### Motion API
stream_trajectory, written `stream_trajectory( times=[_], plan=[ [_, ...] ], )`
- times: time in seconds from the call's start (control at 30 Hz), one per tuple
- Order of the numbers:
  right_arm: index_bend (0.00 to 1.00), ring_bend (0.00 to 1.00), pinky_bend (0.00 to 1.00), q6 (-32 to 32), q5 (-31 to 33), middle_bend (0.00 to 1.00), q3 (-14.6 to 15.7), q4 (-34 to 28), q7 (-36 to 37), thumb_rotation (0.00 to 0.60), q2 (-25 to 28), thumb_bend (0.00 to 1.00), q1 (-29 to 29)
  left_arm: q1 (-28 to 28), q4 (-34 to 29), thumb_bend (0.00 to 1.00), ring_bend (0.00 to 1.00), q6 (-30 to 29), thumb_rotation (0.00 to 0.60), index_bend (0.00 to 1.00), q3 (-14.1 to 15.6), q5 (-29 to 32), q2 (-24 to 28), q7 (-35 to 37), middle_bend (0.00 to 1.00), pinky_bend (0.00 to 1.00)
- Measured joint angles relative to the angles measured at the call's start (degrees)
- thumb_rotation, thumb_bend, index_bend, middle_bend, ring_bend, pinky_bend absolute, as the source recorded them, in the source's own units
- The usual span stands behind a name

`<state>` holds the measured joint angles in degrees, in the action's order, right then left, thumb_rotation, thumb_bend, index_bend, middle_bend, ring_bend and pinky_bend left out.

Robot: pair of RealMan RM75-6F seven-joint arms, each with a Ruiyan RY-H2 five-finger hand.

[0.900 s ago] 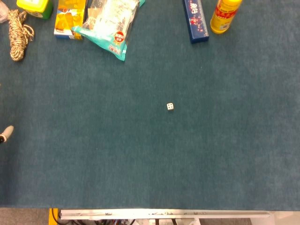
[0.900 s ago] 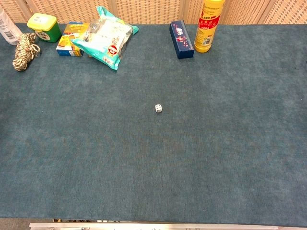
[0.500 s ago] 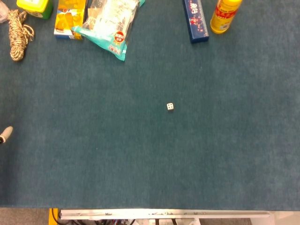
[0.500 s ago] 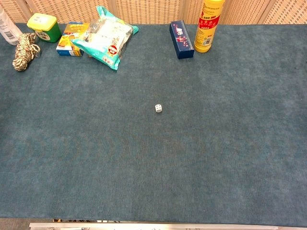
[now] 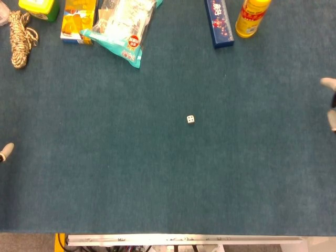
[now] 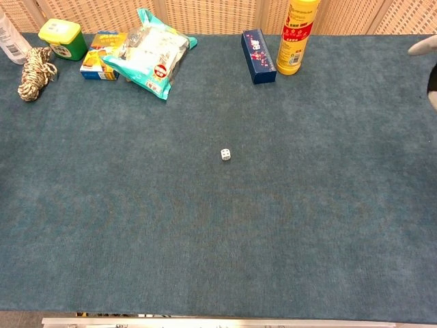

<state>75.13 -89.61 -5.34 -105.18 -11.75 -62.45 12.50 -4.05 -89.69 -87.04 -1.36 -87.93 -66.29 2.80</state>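
A small white die with dark pips lay alone near the middle of the teal felt-covered desk, well apart from both of my hands. My right hand showed only as pale fingertips at the desk's right edge in both the head and chest views, holding nothing that I could see; I could not tell whether its fingers were spread or curled. My left hand appeared in the head view only, as a single pale fingertip at the far left edge, touching nothing visible, its posture likewise impossible to judge. Along the far side of the desk stood a row of goods: a coil of speckled beige rope at the left, a green tub with a yellow lid just beyond it, an orange and yellow carton, and a clear plastic snack bag with turquoise trim lying partly against that carton. Further right lay a long dark-blue box, with a yellow plastic bottle bearing a red label standing upright just beside it. A clear bottle showed partly at the chest view's left edge.
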Motion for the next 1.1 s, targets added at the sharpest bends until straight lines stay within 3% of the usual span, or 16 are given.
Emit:
stream_trajectory(
  times=[0.27,0.4,0.57,0.67,0.8,1.1],
  plan=[
    [0.25,0.98,0.93,-12.6,0.99,0.9,-1.44,-3.83,-6.2,0.6,-0.96,0.99,8.85,0.4,-0.24,0.15,0.1,-0.59,0.6,0.13,0.4,-0.66,0.47,0.35,0.18,0.0],
    [0.25,1.0,1.0,-19.38,4.52,1.0,-2.31,-4.95,-9.54,0.6,-2.25,1.0,13.55,0.49,-0.23,0.15,0.1,-0.58,0.6,0.13,0.6,-0.88,0.58,0.35,0.18,0.0],
    [0.25,1.0,1.0,-26.62,11.78,1.0,-3.35,-5.76,-13.8,0.598,-4.48,1.0,19.57,0.55,-0.2,0.15,0.1,-0.73,0.6,0.13,0.62,-1.05,0.75,0.73,0.18,0.0],
    [0.25,1.0,1.0,-29.57,15.98,1.0,-3.69,-5.85,-16.09,0.547,-5.73,1.0,22.64,0.57,-0.31,0.15,0.1,-0.81,0.6,0.13,0.63,-1.19,0.94,0.89,0.18,0.0],
    [0.25,1.0,1.0,-32.22,21.42,1.0,-3.65,-5.57,-19.19,0.485,-7.21,1.0,26.26,0.62,-0.35,0.15,0.1,-0.97,0.6,0.13,0.65,-1.35,1.03,1.12,0.18,0.0],
    [0.25,1.0,1.0,-34.56,32.73,1.0,-1.37,-3.43,-25.61,0.483,-12.35,1.0,34.41,0.56,-0.27,0.15,0.1,-0.79,0.6,0.13,0.7,-1.45,1.05,1.22,0.18,0.0]
  ],
)
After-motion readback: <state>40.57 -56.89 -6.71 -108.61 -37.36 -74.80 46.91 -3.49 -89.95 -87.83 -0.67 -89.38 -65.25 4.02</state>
